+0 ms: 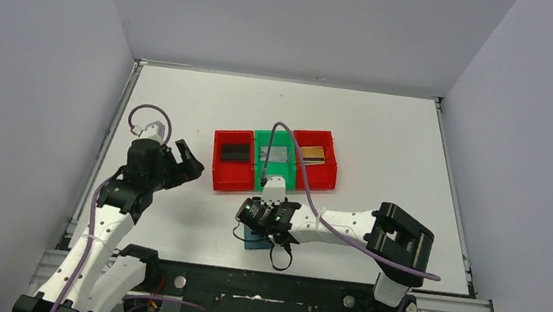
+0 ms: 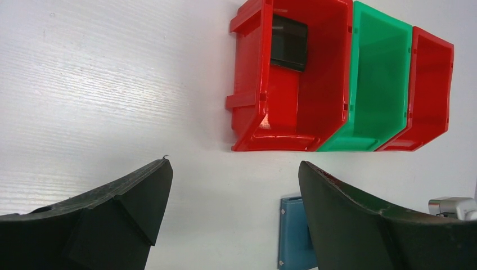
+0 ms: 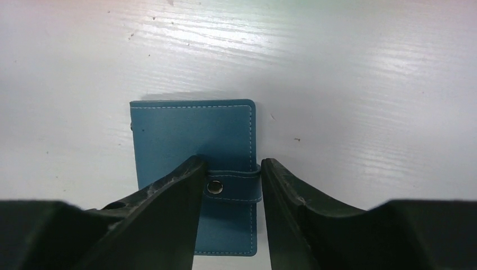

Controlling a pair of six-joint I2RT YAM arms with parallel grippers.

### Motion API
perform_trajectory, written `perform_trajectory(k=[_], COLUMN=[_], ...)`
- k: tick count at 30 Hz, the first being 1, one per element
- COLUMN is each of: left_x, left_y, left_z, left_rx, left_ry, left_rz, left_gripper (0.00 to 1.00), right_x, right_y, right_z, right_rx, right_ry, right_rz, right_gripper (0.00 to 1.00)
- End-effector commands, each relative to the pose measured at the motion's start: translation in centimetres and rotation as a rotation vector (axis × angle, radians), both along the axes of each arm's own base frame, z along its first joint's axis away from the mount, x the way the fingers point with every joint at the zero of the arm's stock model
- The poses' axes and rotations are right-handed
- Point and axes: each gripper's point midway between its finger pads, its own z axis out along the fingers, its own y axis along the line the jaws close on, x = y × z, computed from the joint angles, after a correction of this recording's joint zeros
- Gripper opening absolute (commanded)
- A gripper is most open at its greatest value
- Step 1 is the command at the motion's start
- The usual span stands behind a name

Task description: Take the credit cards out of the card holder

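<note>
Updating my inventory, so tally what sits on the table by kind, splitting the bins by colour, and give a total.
Red bins: 2
Green bin: 1
Cards: 3
Wallet: 1
Total: 7

A white table (image 1: 387, 138) with a fine streaked grain and a few small dark specks carries everything. 3 open plastic bins stand in a row near its middle, side walls touching: a red bin (image 1: 230, 184) toward the left edge, a green bin (image 1: 259, 142) in the centre, and a second red bin (image 1: 322, 179) toward the right edge. A teal-blue card holder (image 3: 191, 135) lies flat and folded shut between the green bin and the near edge, apart from the bins, with its snap tab (image 3: 233, 185) fastened across the cover.
</note>
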Motion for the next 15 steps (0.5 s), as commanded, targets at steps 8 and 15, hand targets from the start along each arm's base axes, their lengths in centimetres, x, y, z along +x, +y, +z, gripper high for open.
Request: perform_trajectory(k=[8, 15], left_x=[0.8, 0.7], left_y=[-0.5, -0.8], left_z=[1.2, 1.1], left_rx=[-0.005, -0.007], left_ry=[-0.057, -0.053], left_rz=[-0.032, -0.045], left_gripper=[0.83, 0.83], right_x=[-0.5, -0.3], right_y=[-0.7, 0.1], right_z=[0.2, 1.1], right_rx=[0.034, 0.163], right_ry=[-0.016, -0.014], right_rz=[-0.049, -0.035], right_gripper=[0.14, 0.05])
